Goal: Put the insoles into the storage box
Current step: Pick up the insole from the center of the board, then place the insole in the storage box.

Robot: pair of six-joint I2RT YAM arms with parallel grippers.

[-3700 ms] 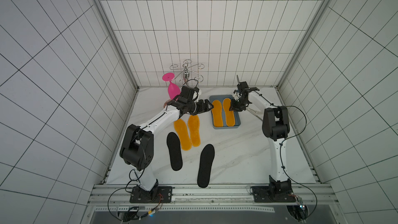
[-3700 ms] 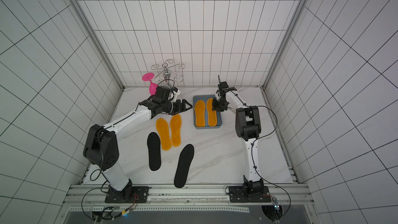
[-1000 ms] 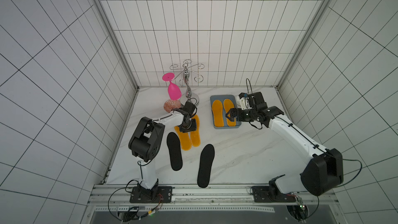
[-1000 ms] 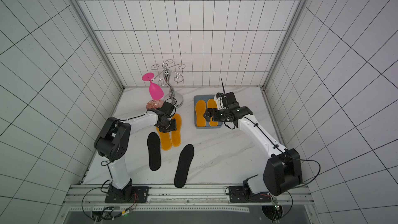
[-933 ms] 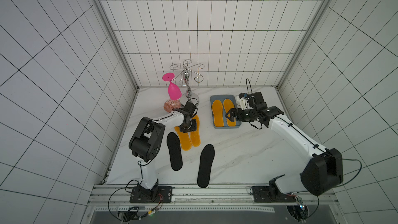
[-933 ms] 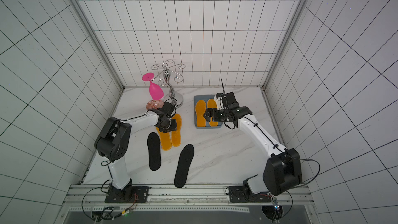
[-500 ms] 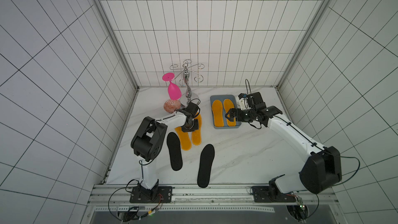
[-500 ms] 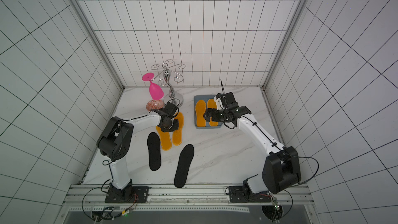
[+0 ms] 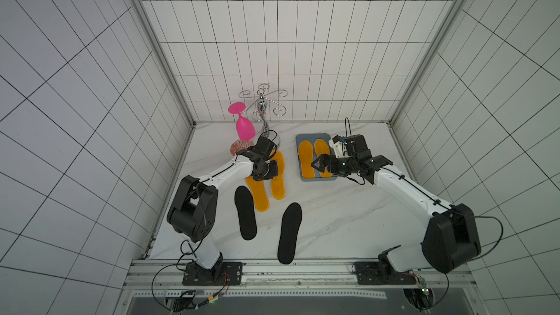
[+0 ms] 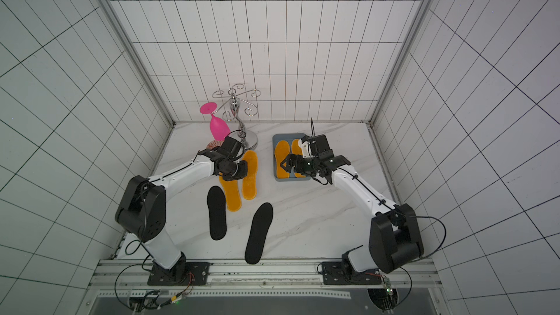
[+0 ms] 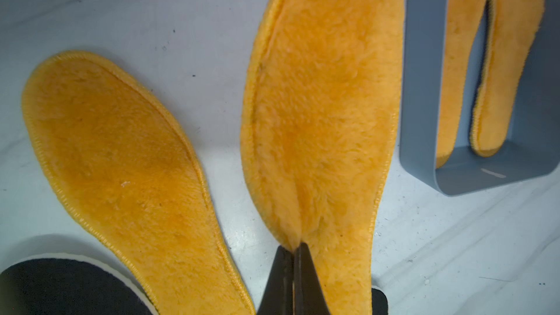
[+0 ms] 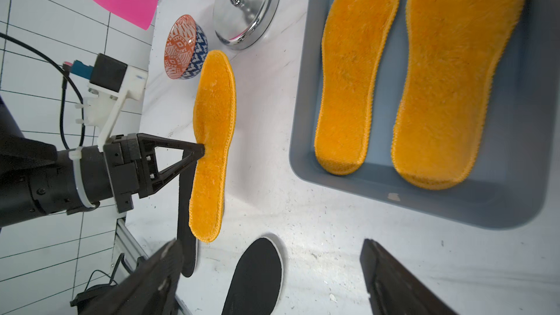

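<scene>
As the table (image 9: 333, 213) is read from the left, a black insole (image 9: 245, 212) is noted first, lying flat on the marble. Behind it, near the back wall, a pink goblet (image 9: 244, 127) is seen upside down beside a chrome rack (image 9: 262, 104). A patterned bowl (image 12: 185, 48) is set just beside the rack's foot.

- Next, an orange insole (image 11: 115, 153) is laid flat, partly covered by the left arm in both top views.
- Left gripper (image 12: 200, 149): jaws brought together on the long edge of a second orange insole (image 11: 324, 101). The fleece is puckered at the pinch. This insole is just beside the flat one.
- A second black insole (image 9: 289, 231) is found nearer the front edge, apart from the rest.
- The storage box (image 12: 454, 207) is placed right of centre, toward the back. Two orange insoles (image 12: 354, 86) (image 12: 454, 80) are laid flat inside it, side by side.
- Right gripper (image 12: 271, 242): held over the near end of the box, jaws spread wide with nothing gripped between them.
</scene>
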